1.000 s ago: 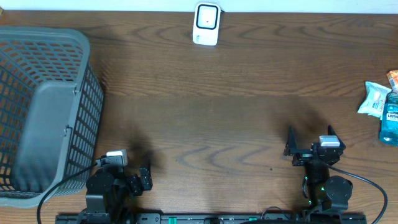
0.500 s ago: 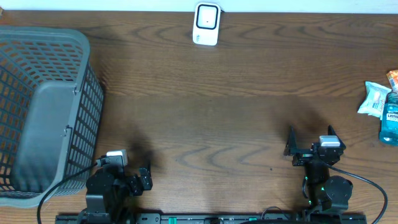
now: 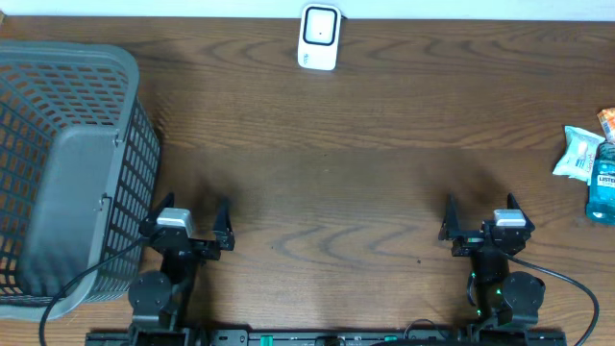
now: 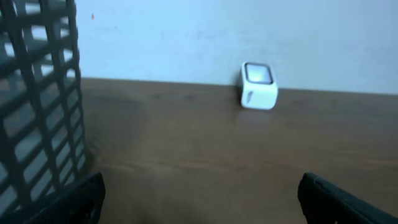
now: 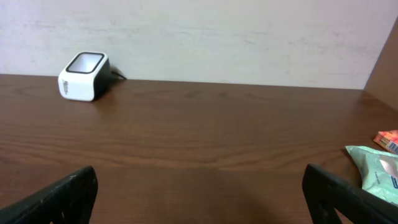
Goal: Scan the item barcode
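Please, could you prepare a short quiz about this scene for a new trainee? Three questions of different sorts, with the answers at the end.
1. True or false: the left end effector and the right end effector are both open and empty.
2. Where does the scanner stand? A) at the far edge of the table, near the middle; B) between the two arms; C) at the right edge.
3. Which arm is nearer to the blue bottle and the pale packet?

Key: 1 true; 2 A; 3 the right arm.
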Motion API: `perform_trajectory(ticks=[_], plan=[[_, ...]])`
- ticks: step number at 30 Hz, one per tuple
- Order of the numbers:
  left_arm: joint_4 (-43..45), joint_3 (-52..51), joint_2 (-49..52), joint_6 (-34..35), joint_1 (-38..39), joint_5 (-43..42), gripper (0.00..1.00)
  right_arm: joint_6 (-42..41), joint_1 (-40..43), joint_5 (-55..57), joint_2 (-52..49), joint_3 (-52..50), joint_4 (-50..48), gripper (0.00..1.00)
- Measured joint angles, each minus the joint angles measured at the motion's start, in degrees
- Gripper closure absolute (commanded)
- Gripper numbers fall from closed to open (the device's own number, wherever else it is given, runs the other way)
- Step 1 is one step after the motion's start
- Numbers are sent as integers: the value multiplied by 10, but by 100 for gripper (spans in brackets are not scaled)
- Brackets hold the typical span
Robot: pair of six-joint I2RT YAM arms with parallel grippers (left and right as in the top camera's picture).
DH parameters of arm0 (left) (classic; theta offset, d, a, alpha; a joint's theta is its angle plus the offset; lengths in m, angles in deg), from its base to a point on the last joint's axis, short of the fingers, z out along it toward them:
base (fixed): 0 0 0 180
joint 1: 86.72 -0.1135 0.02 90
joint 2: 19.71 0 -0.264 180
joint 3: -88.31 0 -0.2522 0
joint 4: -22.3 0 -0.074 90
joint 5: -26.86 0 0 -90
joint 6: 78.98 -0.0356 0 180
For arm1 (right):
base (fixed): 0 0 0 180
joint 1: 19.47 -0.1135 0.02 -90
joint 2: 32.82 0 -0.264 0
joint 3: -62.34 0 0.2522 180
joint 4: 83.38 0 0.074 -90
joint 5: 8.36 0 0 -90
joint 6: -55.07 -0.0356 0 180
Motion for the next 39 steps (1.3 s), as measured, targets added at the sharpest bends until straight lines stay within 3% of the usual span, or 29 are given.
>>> perform_trajectory(ticks=[12, 39], plan=[[-4, -10, 1, -17, 0, 49, 1, 0, 0, 0, 0, 0, 0, 1], [-4, -10, 1, -19, -3, 53, 1, 0, 0, 0, 0, 0, 0, 1]])
